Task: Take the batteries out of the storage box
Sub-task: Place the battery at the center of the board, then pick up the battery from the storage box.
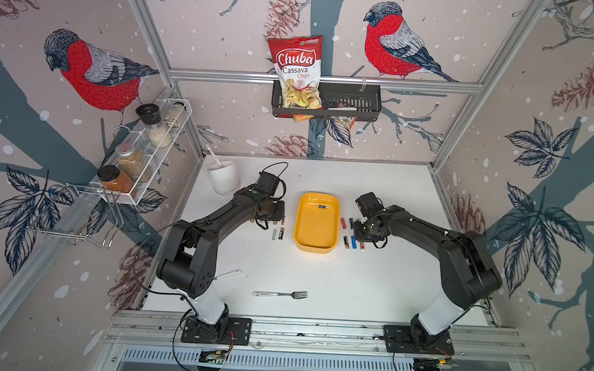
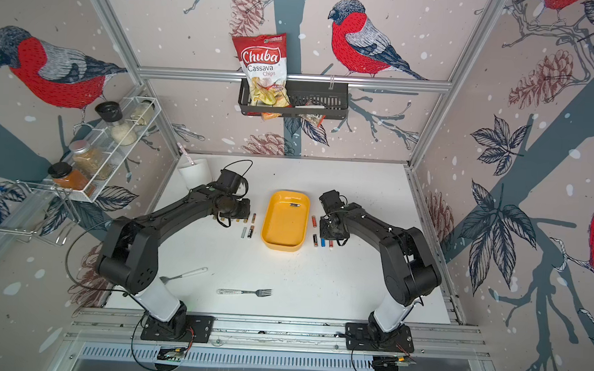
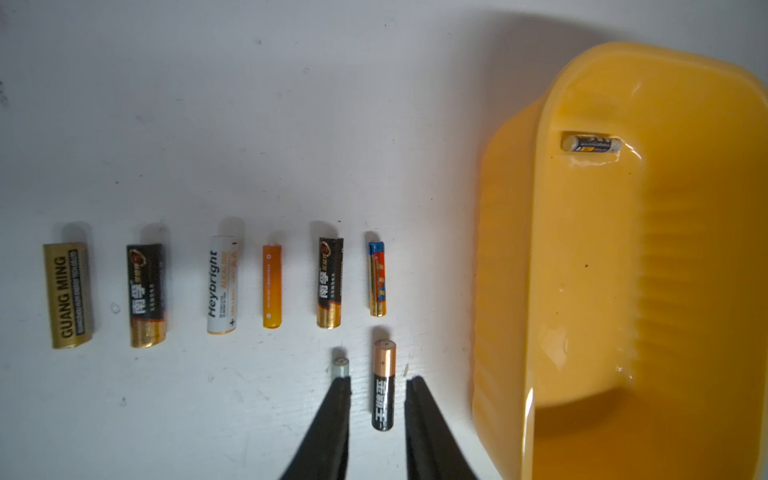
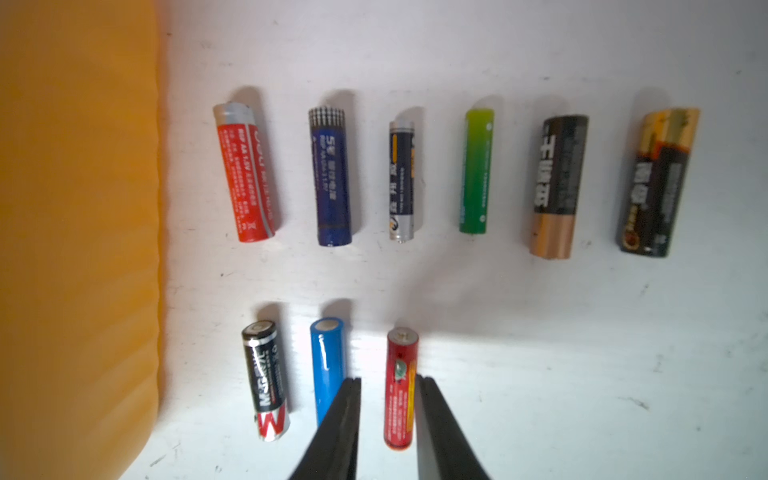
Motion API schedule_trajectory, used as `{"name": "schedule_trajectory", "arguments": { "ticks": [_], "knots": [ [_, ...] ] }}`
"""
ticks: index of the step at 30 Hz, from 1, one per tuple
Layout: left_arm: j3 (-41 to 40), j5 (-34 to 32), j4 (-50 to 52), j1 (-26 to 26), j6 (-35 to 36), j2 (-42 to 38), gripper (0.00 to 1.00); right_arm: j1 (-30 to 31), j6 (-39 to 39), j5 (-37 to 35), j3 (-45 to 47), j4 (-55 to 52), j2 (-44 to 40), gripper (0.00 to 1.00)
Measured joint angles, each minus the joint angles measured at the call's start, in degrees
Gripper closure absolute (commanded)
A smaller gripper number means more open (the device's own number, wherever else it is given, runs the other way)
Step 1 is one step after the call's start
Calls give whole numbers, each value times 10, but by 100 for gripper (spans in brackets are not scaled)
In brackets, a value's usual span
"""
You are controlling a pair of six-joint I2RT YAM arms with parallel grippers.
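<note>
The storage box (image 1: pixel 316 226) is a yellow oblong tub with rounded corners. It sits at the middle of the frame in both top views, its long side running up and down the picture on the white table (image 1: pixel 335 284). A dark battery (image 1: pixel 323 206) with pale ends lies inside it near the box's upper end, its long axis across the frame. The left wrist view shows it close against the inner wall. The other batteries in view lie on the table, lengthwise up and down the frame and parallel to the box's long side. Left of the box, the left gripper (image 3: pixel 379 380) stands narrowly open. Its fingers are on either side of a black-and-copper battery (image 3: pixel 383 386), with a visible gap on each side, and the copper end points away from the wrist. A silver battery (image 3: pixel 340 368) lies just beside it, partly hidden under one finger. Right of the box, the right gripper (image 4: pixel 388 379) is likewise narrowly parted and holds nothing. A red battery (image 4: pixel 401 386) lies flat between its fingers, clear of one and possibly touching the other, though the blur makes that hard to tell. A blue battery (image 4: pixel 326 365) and a black battery (image 4: pixel 266 382) with a red-and-white band lie just beside it, nearer the box, all three parallel.
</note>
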State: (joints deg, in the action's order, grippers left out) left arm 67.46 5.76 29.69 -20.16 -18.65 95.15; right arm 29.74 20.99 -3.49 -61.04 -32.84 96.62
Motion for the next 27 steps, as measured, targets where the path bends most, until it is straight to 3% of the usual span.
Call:
{"name": "schedule_trajectory", "arguments": {
  "ticks": [11,27],
  "knots": [
    [100,-13,29,-45,1,33,71,-7,0,-5,-47,-19,-7,70],
    [246,8,37,-118,15,187,63,-30,0,15,-145,-13,61,70]
  ]
}}
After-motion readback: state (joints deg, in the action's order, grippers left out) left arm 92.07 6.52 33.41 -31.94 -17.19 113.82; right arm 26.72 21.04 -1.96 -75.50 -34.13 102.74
